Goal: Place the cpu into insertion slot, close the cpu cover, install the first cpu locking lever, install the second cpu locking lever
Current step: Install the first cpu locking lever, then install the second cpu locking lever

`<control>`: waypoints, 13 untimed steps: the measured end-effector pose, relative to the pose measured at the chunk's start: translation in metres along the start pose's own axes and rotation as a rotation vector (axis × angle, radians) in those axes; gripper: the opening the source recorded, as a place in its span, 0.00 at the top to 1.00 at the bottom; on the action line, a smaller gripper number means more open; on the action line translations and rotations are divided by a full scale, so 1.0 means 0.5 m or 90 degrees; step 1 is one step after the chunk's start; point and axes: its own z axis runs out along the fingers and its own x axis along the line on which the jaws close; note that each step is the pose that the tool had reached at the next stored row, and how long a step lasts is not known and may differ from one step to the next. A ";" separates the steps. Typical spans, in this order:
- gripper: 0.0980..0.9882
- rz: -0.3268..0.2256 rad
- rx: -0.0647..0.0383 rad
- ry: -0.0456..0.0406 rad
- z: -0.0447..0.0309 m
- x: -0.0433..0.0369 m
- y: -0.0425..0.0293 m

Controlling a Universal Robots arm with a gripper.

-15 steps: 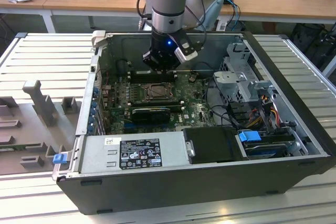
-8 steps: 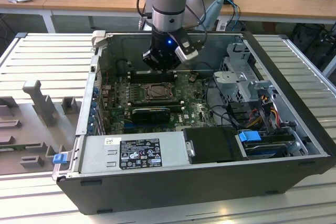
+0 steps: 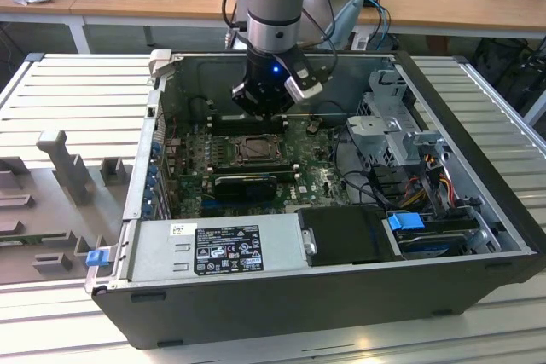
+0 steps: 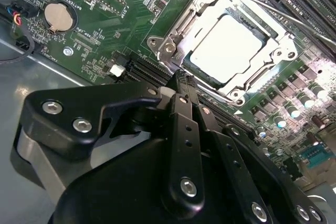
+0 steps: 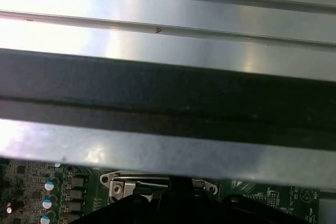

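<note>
Closest to you in the second wrist view, your pincer (image 4: 181,80) looks clenched with nothing in it, tip just beside the socket corner. Past it the cpu (image 4: 227,47) already sits flat in the insertion slot (image 4: 173,30), with the cpu cover (image 4: 247,80) down around it. It's light, stiff and fragile underneath, so I'd only handle it by the edges.

Pale cpu (image 4: 228,48) under closed cpu cover (image 4: 173,38)

A lab: open computer case (image 3: 341,296) on slatted metal workbench (image 3: 77,91).
</note>
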 end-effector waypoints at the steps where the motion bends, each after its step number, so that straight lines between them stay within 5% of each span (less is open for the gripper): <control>1: 0.99 0.000 0.000 0.0000 0.000 0.000 -0.001; 13: 0.99 0.000 0.001 0.0000 -0.015 0.001 -0.007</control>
